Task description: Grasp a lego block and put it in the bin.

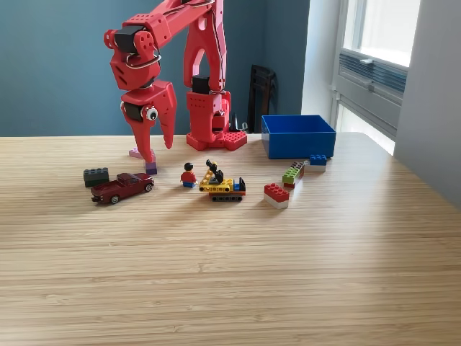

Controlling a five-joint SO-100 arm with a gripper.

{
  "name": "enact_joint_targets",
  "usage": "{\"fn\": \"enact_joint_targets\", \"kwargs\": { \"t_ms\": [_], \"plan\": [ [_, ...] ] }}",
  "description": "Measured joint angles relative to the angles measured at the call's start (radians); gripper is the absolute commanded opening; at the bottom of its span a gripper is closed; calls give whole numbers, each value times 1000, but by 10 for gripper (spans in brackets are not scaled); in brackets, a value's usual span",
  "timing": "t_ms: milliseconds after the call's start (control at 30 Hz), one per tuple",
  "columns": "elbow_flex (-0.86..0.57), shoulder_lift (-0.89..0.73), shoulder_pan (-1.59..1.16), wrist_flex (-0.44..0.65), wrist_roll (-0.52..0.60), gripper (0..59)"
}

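Across the whole lower part of the exterior view runs a pale wood-grain worktop (230, 274), backed by a dark teal wall with a bright window at the view's right. Next in size is the red arm (191, 50), its base (215, 122) standing at the far edge of the worktop and its upper links arching toward the view's left. Its pincer (157, 149) hangs tips-down over the worktop with the two red fingers spread apart; nothing sits between them. Just under and beside the tips lie a pink flat lego piece (135, 152) and a small purple lego block (150, 168); whether a tip touches either one I cannot tell.

To the view's right of the base sits the bin (298, 135), a low bright blue box at the far side of the worktop, well apart from the pincer; its inside is not visible from this angle. Just in front of it rests a blue-and-white lego block (317, 162), then a green-topped stack (292, 174), then a red-and-white lego block (276, 194) nearest the camera.

Toward the middle stands a yellow lego vehicle (222, 187), with a small lego figure (189, 175) just to its left in the view. Further left sit a dark red toy truck (122, 187) and, just behind it, a dark grey lego block (96, 176).
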Motion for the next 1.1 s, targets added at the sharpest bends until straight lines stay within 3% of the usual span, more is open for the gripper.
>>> {"fn": "enact_joint_targets", "kwargs": {
  "t_ms": [800, 1100],
  "plan": [
    [0, 0, 150, -83, -236, 257],
    [66, 0, 210, -143, -301, 240]
  ]
}}
